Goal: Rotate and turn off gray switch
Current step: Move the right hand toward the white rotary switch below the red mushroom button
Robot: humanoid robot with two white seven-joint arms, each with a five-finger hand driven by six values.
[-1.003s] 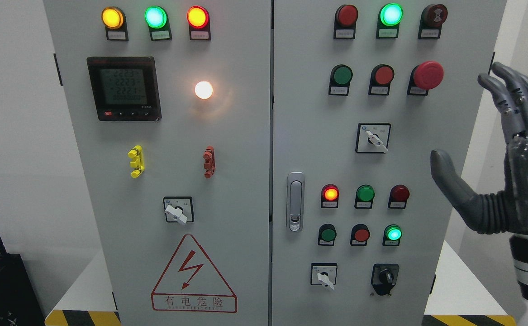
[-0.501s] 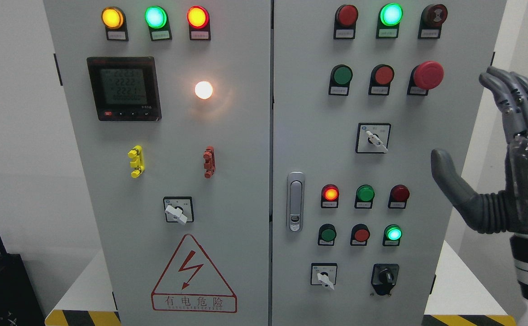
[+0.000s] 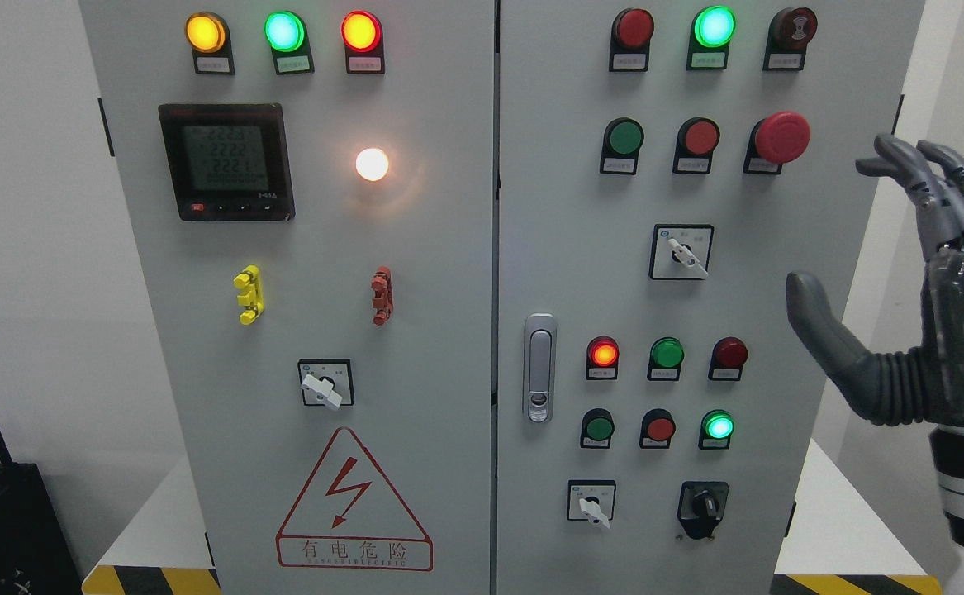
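Dark gray fingers (image 3: 915, 169) are showing glossy against a pale gray cabinet (image 3: 448, 330). Just left of the fingers a red mushroom button (image 3: 782, 136) is showing, with flat red button (image 3: 701, 137) and green button (image 3: 625, 137) further left. Below-left of the fingers the gray switch (image 3: 686, 254) is showing a white lever on a black-framed white plate. Well left of the fingers, amber lamp (image 3: 206, 32), green lamp (image 3: 284, 31) and red-orange lamp (image 3: 361, 30) are glowing. A red-outlined warning triangle (image 3: 353, 500) is showing far below-left. Yellow-black hazard stripes (image 3: 151, 580) are edging the white floor (image 3: 841, 521).
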